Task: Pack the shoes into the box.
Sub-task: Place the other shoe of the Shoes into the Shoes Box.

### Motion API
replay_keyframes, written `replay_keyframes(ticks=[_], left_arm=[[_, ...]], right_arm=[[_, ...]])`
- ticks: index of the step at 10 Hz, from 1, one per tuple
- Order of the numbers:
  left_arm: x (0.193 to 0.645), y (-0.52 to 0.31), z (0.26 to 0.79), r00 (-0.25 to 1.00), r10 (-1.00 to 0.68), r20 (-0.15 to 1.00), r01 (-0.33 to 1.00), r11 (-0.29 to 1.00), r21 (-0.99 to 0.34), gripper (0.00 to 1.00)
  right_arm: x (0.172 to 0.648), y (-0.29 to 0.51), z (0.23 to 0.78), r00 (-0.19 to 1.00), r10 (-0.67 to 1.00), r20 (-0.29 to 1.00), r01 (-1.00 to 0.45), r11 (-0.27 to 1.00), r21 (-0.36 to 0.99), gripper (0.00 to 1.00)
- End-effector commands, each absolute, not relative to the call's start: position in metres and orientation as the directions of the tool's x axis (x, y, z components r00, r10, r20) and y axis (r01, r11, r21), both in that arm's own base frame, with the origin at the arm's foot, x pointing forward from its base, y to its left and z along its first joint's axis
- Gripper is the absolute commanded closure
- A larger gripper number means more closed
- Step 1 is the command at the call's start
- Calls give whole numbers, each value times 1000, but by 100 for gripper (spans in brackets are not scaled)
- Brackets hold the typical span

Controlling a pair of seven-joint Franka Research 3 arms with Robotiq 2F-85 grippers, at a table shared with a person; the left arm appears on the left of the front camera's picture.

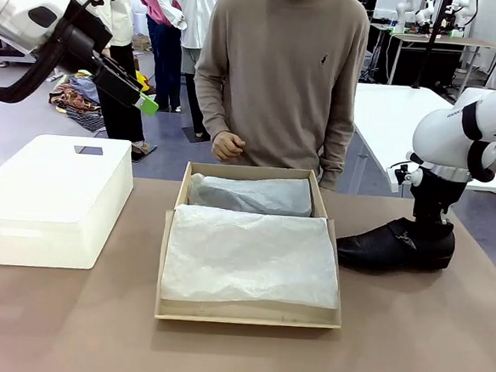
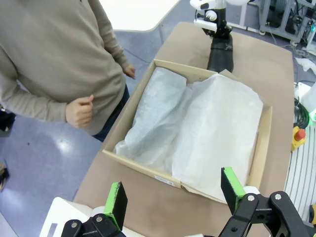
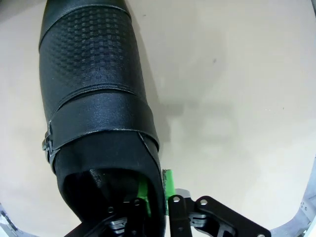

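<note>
White bin (image 1: 51, 198) sits at 9 o'clock of the box (image 1: 247, 315), apart from it. Left tool (image 2: 175, 190) is raised above that side, pads spread wide, carrying nothing.

The box lies open on the surface (image 1: 68, 327). Tissue paper (image 1: 252, 254) covers its near half. A tissue-covered bulge (image 1: 252, 195) runs along the far wall; its contents cannot be told. A person stands at 12 o'clock, one hand (image 1: 228, 146) above the far rim.

One shoe (image 1: 397, 247) rests on the surface at 3 o'clock, just beside the box wall, toe toward it. Right tool (image 3: 157, 190) is narrowed on the heel collar, one pad inside, one outside.

Risks, as judged:
- The grip takes only thin, glossy leather, so the toe-heavy shoe may pivot or slip on lifting.
- A drooping toe could strike the wall or bunch the tissue.
</note>
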State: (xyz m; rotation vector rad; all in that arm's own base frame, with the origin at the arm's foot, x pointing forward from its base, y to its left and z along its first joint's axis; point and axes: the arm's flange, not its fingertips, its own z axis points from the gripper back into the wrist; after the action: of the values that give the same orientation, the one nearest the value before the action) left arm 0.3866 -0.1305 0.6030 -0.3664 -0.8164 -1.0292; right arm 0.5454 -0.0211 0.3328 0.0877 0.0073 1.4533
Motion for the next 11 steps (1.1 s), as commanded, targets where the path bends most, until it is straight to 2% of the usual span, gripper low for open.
replay_keyframes(ticks=[1,4,6,9,11], left_arm=[[387,-128,599,242,-607,757,876,472,98,0],[387,-128,599,242,-607,757,876,472,98,0],[387,-128,599,242,-607,757,876,472,98,0],[387,-128,599,242,-607,757,876,472,98,0],[387,-128,599,242,-607,757,876,472,98,0]], right_arm=[[547,-24,342,126,989,74,-990,121,70,100],[542,-29,375,243,967,81,-970,239,50,100],[536,-33,412,330,936,120,-942,318,111,100],[526,-38,450,532,835,141,-841,501,205,100],[521,-40,465,576,801,159,-807,528,265,100]])
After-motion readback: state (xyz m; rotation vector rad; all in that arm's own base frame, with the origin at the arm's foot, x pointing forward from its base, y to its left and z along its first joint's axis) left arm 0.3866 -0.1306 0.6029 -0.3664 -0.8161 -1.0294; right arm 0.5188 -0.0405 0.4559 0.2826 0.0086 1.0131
